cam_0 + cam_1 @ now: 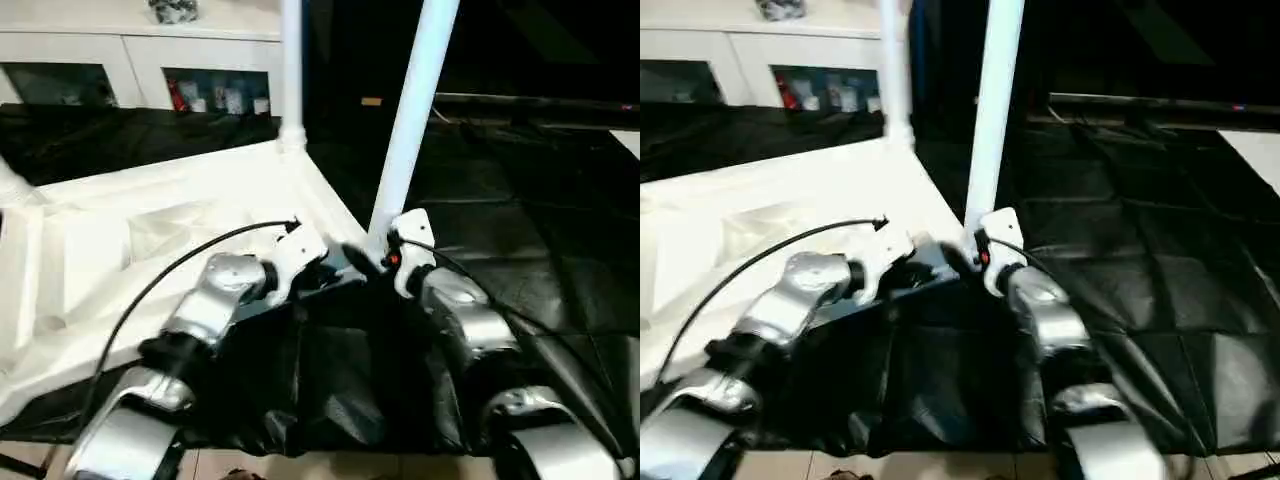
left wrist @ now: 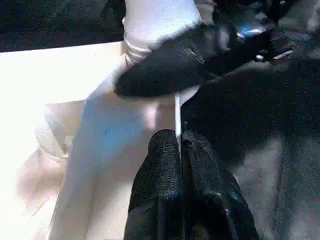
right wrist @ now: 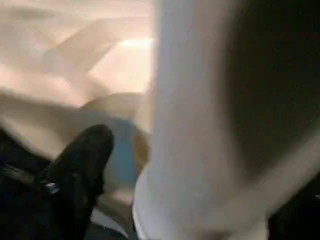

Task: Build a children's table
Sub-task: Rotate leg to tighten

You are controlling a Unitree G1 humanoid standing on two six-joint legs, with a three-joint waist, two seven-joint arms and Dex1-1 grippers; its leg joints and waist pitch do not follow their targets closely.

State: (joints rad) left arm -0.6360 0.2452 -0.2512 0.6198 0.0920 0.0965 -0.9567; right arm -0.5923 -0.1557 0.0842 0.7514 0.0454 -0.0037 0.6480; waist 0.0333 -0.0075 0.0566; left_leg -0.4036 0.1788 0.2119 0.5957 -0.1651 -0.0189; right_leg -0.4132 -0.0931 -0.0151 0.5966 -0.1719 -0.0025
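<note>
Partly built, by the look of it. Upside down on the black cloth (image 1: 520, 260) lies the table top (image 1: 150, 215), ribbed underside up. Standing upright in the far corner socket, one leg (image 1: 290, 70). Leaning in at the near corner, a second leg (image 1: 415, 110), foot at the socket but tilted, so probably not seated. At the left edge, what looks like the base of a third leg (image 1: 10, 185); no telling about a fourth.

Closed tight, the left gripper (image 2: 179, 137), tips against a thin white edge of the top beside that near corner; hard to say whether pinching it or only pressing. Spread wide around the foot of the leaning leg, the right gripper (image 1: 380, 255), one finger (image 3: 75, 175) standing clear of the plastic, so straddling rather than clamping.

Left to do, as a judgement: straighten and seat this leg, fit whatever remains, turn the table upright.

No brand, label or readable writing anywhere, not even on the glass-doored cabinet (image 1: 140, 50) behind.
</note>
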